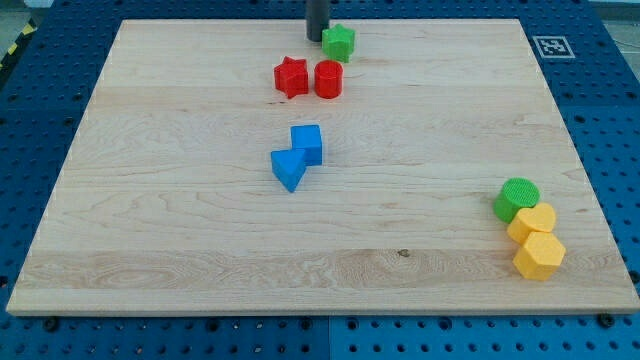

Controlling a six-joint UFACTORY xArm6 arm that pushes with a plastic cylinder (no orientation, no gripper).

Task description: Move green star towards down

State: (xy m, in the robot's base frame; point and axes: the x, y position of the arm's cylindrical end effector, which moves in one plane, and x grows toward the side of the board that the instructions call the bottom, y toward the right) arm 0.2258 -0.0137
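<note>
The green star point(338, 42) lies near the top edge of the wooden board point(150, 200), a little right of centre. My tip point(317, 38) stands just to the star's left, touching or almost touching it. Below the star lie a red star point(291, 77) and a red cylinder point(328, 79), side by side.
A blue cube point(307, 144) and a blue wedge-like block point(288, 169) touch near the board's middle. At the lower right a green cylinder point(516, 200) and two yellow blocks point(532, 222) point(539, 256) cluster near the edge. A marker tag point(551, 46) is at the top right.
</note>
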